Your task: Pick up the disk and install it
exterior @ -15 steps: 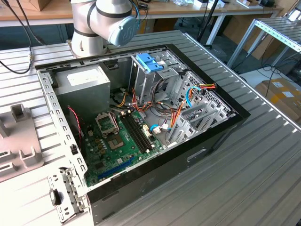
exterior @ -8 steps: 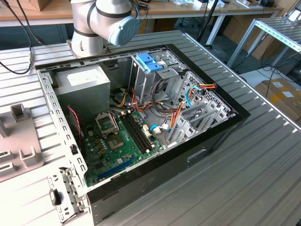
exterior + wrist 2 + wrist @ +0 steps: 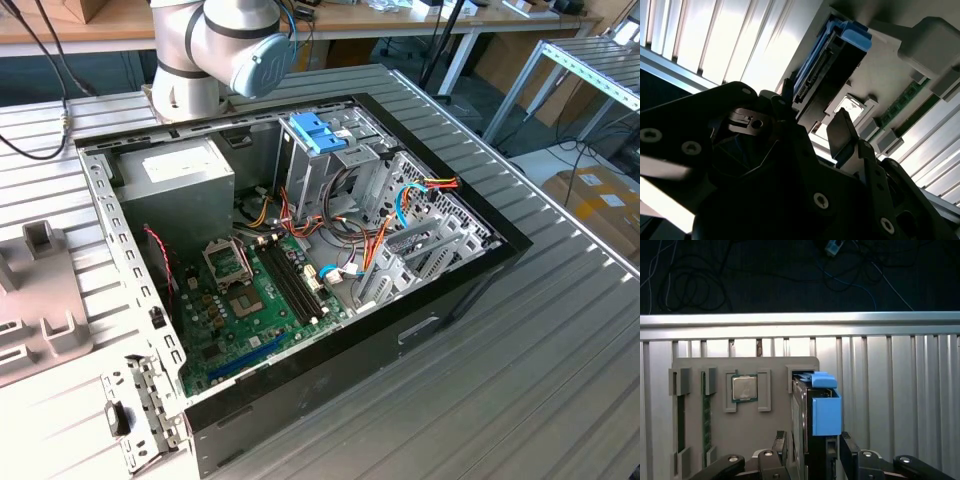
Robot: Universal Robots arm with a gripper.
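The disk (image 3: 816, 415) stands on edge in a slot of a grey holder plate (image 3: 715, 440), its silver body framed by a bright blue carrier with a blue tab (image 3: 822, 379). My gripper (image 3: 814, 445) is open, with one dark finger on each side of the disk's near end. One fingertip (image 3: 781, 441) stands a little off the disk's side; the other (image 3: 847, 444) is close against the blue carrier. In the second wrist view the disk (image 3: 827, 70) rises between the same fingers of the gripper (image 3: 814, 114).
The holder plate also carries a processor chip (image 3: 744, 388) and memory sticks (image 3: 705, 410), on a ribbed metal table (image 3: 900, 390). In the exterior view an open computer case (image 3: 300, 250) holds a drive cage with a pale blue latch (image 3: 318, 132) and a grey power supply (image 3: 175, 175).
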